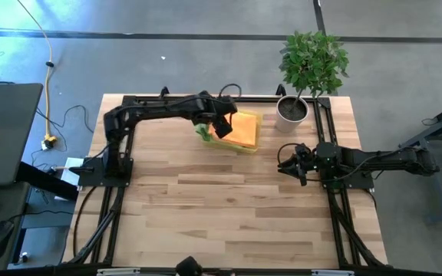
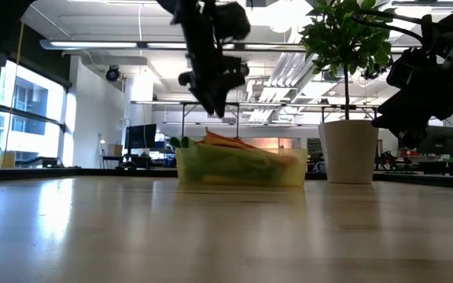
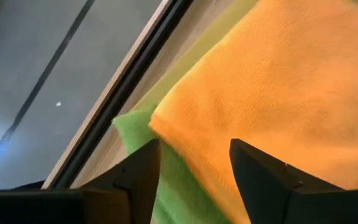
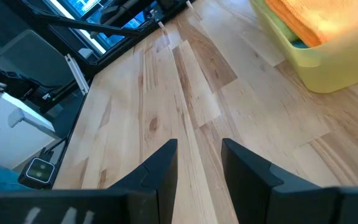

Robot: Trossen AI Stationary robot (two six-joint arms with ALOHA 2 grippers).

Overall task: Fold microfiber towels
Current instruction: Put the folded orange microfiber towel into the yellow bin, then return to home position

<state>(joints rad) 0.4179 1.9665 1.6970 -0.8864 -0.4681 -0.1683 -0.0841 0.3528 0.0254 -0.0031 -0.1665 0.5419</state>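
Note:
A shallow yellow tray (image 1: 258, 121) stands at the table's far middle. In it lies a stack of microfiber towels, with the orange towel (image 3: 278, 81) on top. A light green towel (image 3: 135, 124) sticks out from under the orange one's corner, over the tray's left side (image 1: 203, 132). A strip of teal towel (image 4: 297, 42) shows beneath the orange one. My left gripper (image 3: 194, 146) hangs open just above the stack's left corner (image 2: 215, 106), pointing steeply down, with nothing between its fingers. My right gripper (image 1: 286, 165) waits only slightly open at the table's right side.
A potted plant in a white pot (image 1: 291, 113) stands right of the tray at the far right corner. Black frame rails (image 1: 129, 100) run along the table's far and side edges. The wide near half of the wooden table (image 1: 229, 222) is bare.

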